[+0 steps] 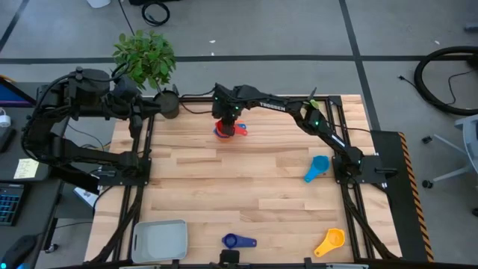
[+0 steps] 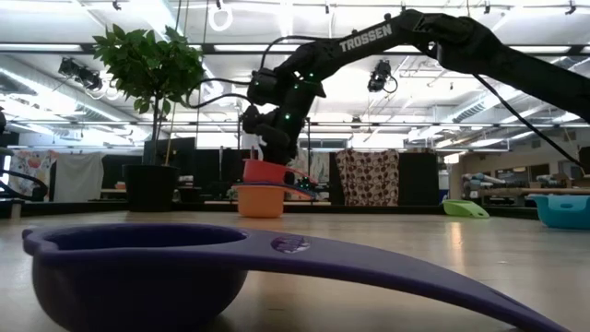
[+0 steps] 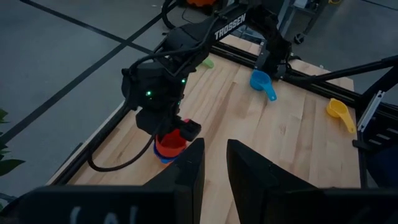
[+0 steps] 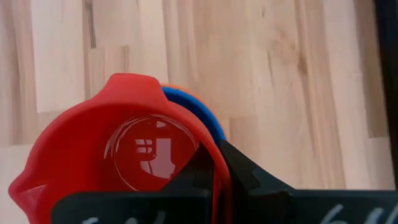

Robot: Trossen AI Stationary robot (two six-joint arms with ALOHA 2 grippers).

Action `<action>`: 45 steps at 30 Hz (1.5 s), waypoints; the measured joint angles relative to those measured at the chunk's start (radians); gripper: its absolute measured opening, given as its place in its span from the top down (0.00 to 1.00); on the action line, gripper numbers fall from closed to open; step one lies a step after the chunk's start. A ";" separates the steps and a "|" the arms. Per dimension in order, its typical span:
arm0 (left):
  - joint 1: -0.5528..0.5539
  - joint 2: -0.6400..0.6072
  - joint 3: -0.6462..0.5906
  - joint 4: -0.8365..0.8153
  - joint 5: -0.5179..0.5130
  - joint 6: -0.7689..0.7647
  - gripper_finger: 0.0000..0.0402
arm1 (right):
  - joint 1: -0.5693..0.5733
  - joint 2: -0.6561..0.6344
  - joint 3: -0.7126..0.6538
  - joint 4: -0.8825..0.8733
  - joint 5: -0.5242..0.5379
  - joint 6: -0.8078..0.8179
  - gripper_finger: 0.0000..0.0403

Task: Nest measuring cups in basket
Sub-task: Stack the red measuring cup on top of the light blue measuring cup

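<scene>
My right gripper (image 1: 228, 123) reaches to the table's far middle and is shut on a red measuring cup (image 4: 124, 155). The cup sits over a stack of a blue cup (image 4: 199, 109) and an orange cup (image 2: 261, 199) that stands on the table. My left gripper (image 3: 214, 168) is open and empty at the far left, near the plant pot (image 1: 168, 104). The grey basket (image 1: 159, 239) lies at the near left corner. A dark blue cup (image 1: 239, 241), a yellow cup (image 1: 330, 241), a light blue cup (image 1: 317, 168) and a green cup (image 2: 466, 209) lie loose on the table. My right gripper pinches the red cup's side wall at the rim (image 4: 208, 146), one finger inside the bowl and one outside (image 4: 242, 174). The fingers come from above, pointing down. The cup is upright, its bottom (image 2: 267, 181) sunk in the stack's top; whether it rests there I cannot tell.
A potted plant (image 1: 146, 60) stands at the far left corner beside my left arm. Bare wood lies across the table's middle between the stack and the basket. In the low view the dark blue cup (image 2: 138, 277) fills the foreground.
</scene>
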 joint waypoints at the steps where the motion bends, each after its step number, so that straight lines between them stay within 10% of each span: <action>1: 0.000 0.000 0.000 0.000 0.000 0.000 0.82 | 0.000 0.000 0.000 -0.004 -0.001 -0.002 0.97; 45: 0.000 0.000 0.000 -0.014 0.000 0.002 0.82 | 0.021 -0.047 0.031 -0.051 0.020 -0.013 0.82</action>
